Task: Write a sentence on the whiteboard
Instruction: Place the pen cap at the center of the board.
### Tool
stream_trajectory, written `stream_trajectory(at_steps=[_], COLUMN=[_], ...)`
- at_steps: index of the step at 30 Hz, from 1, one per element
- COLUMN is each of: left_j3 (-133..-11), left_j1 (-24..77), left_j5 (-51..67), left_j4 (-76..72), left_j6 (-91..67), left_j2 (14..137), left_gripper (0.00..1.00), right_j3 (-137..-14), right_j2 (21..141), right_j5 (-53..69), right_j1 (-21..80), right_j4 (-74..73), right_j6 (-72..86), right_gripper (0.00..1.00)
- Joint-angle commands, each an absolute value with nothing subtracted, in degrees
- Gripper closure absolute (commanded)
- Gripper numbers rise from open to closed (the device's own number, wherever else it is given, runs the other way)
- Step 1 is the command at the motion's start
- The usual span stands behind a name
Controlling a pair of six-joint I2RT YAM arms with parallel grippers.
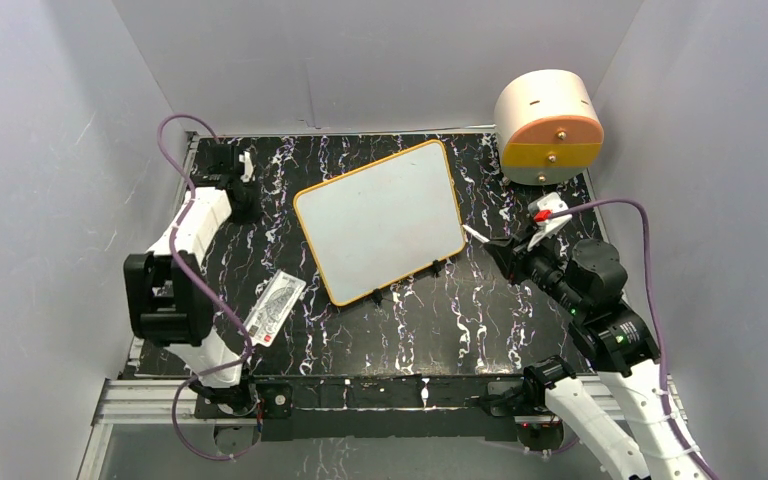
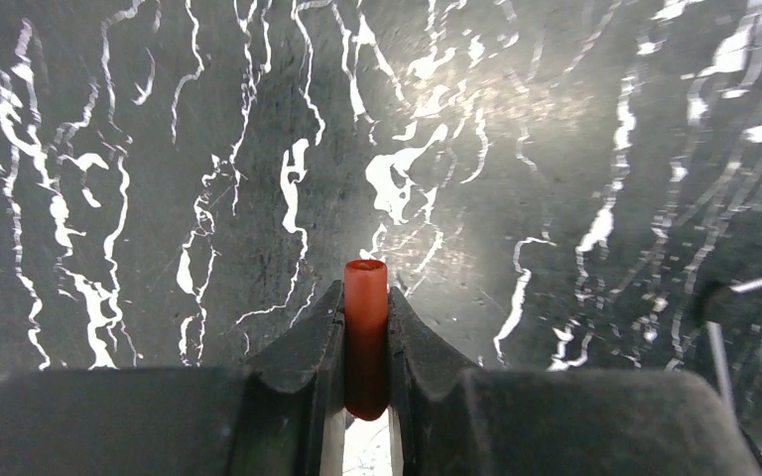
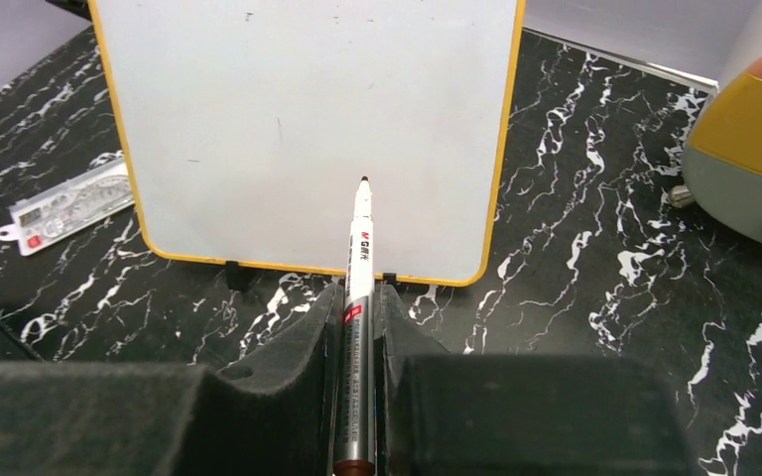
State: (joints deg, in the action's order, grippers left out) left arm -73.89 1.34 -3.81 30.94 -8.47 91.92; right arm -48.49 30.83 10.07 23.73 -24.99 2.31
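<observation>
**Fig. Workcell, near to far.**

(a) Near edge: I see both arm bases bolted to a metal rail (image 1: 360, 395).

(b) R side: the right gripper (image 3: 359, 297) has its black padded fingers (image 3: 308, 342) pressed onto a marker (image 3: 360, 238). The marker has a slim white barrel w/ red print and a dark tip. The tip points at the whiteboard (image 1: 380, 220). In the top view it sits just beside the board's R edge. I cannot tell whether it touches.

(c) L side: the left gripper (image 2: 366, 297) pinches a small red-orange cap (image 2: 366, 337), a smooth tube w/ its open end up. It hovers over bare tabletop at the far L.

(d) Table (image 1: 460, 320): matte black w/ white marble veining.

(e) Near-L of the board, apart from it, lies a thin white printed card (image 1: 276, 305).

(f) Whiteboard: at table centre, skewed to the table edges. It is a rounded-corner rectangle w/ a thin orange-yellow frame and small black feet on its near edge. The face is glossy white w/ a few faint specks.

(g) Far R: a cream drum (image 1: 548, 125) lies on its side. Its front is split into three bands, orange above yellow above grey-green, each w/ one metal knob. All three fronts are closed, so I cannot see the contents.

(h) Plain grey walls (image 1: 360, 60) surround the cell.
</observation>
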Motion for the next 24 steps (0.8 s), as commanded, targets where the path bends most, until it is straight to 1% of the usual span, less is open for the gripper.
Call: stream_trajectory(at_steps=[1, 9, 11, 16, 17, 19, 21, 24], left_j3=[-73.5, -75.6, -76.3, -76.9, -76.8, -76.2, -75.2, -74.6], left_j1=[0.5, 0.1, -1.6, -1.8, -1.8, -1.8, -1.8, -1.8], left_j5=[-3.9, -4.8, -4.7, -4.9, -5.3, -6.2, -6.4, -6.2], left_j4=[29.8, 28.2, 28.2, 27.7, 27.7, 27.4, 26.7, 26.6], left_j6=[-9.2, -8.7, -8.5, -8.6, -8.4, -8.2, -8.0, -7.8], left_j2=[96.8, 107.1, 109.1, 111.2, 111.2, 110.9, 110.1, 109.3], left_gripper=[1.0, 1.0, 1.0, 1.0, 0.99, 0.89, 0.82, 0.75], right_j3=[-46.9, -45.5, -45.2, -45.1, -45.1, -45.2, -45.5, -46.2], right_j2=[29.4, 29.7, 29.8, 30.5, 30.8, 31.0, 31.4, 32.3], right_j5=[4.5, 0.3, -1.2, -2.5, -2.5, -2.5, -2.8, -2.7], right_j1=[26.0, 30.8, 31.6, 32.9, 33.1, 33.2, 33.3, 33.2], right_j4=[-20.5, -19.7, -19.3, -19.1, -19.1, -19.1, -19.3, -19.8], right_j6=[0.5, -1.6, -2.0, -2.8, -2.8, -3.0, -3.2, -3.3], right_gripper=[1.0, 1.0, 1.0, 1.0, 1.0, 1.0, 1.0, 1.0])
